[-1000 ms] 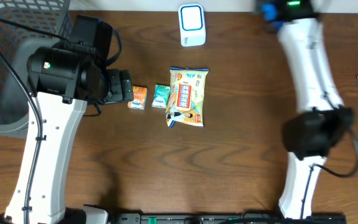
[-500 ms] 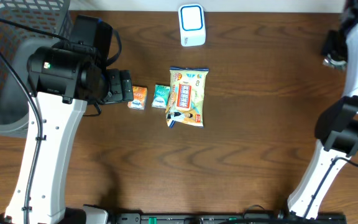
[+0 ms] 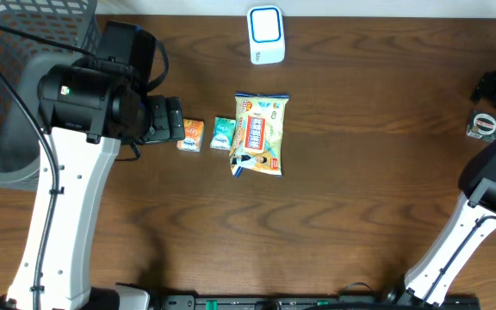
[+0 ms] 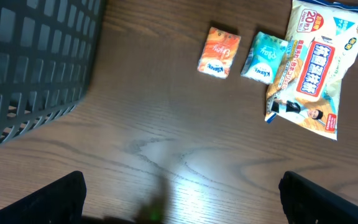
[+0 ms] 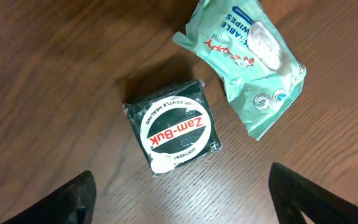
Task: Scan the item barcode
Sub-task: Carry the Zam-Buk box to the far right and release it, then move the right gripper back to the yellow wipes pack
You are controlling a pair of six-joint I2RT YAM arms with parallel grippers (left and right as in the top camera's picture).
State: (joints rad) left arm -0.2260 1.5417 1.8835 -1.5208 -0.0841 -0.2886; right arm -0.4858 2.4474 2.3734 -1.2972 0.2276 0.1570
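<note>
A dark square Zam-Buk ointment tin (image 5: 173, 127) lies flat on the wooden table, seen also at the far right edge in the overhead view (image 3: 482, 126). My right gripper (image 5: 185, 202) hovers just above it, open, with nothing between its fingers (image 5: 73, 199). A green wipes packet (image 5: 247, 62) lies beside the tin. The white and blue scanner (image 3: 265, 34) stands at the back centre. My left gripper (image 4: 182, 208) is open and empty over bare table, short of an orange packet (image 4: 219, 51), a teal packet (image 4: 265, 56) and a snack bag (image 4: 316, 68).
A dark mesh basket (image 3: 24, 52) fills the back left corner, close to the left arm (image 3: 76, 172). The right arm (image 3: 480, 198) runs along the table's right edge. The orange packet (image 3: 192, 135), teal packet (image 3: 222, 133) and snack bag (image 3: 261, 133) lie mid-table.
The right arm swung from the back right to the far right edge. Its jaws widened, and the Zam-Buk tin now lies on the table. The left arm stayed still.
</note>
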